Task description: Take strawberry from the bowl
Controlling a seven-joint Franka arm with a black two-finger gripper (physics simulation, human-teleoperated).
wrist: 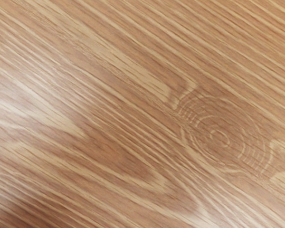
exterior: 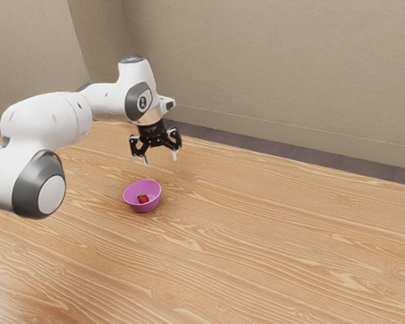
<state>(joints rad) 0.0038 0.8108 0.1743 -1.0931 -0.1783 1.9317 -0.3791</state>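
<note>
Can make out one round, magenta-pink, smooth-walled bowl [exterior: 147, 185] in the exterior view, standing upright with its mouth upward. Find the small, glossy red strawberry [exterior: 143, 199] inside it, low down, near the wall on the camera's side, with a bit of dark green at its top. Would have to get past the raised rim around the fruit, over the open top.

Have under the bowl a broad table [exterior: 290, 236] of light brown wood, boldly streaked with pale grain. Catch in the wrist view more of the same wood, with a ringed oval knot [wrist: 220, 137], a pale sheen and a dark blurred patch. Can see past the table's far edge a strip of dark greyish floor [exterior: 391, 172], then a plain beige wall [exterior: 270, 67] with a matching skirting board [exterior: 290, 135], turning a corner towards the exterior view's left.

Reach in from the exterior view's left with the white, grey-jointed arm [exterior: 47, 121]. Hold the black two-finger gripper [exterior: 160, 159] above the table, apart from the bowl and farther from the exterior camera, pointing down with pale fingertips spread wide.
</note>
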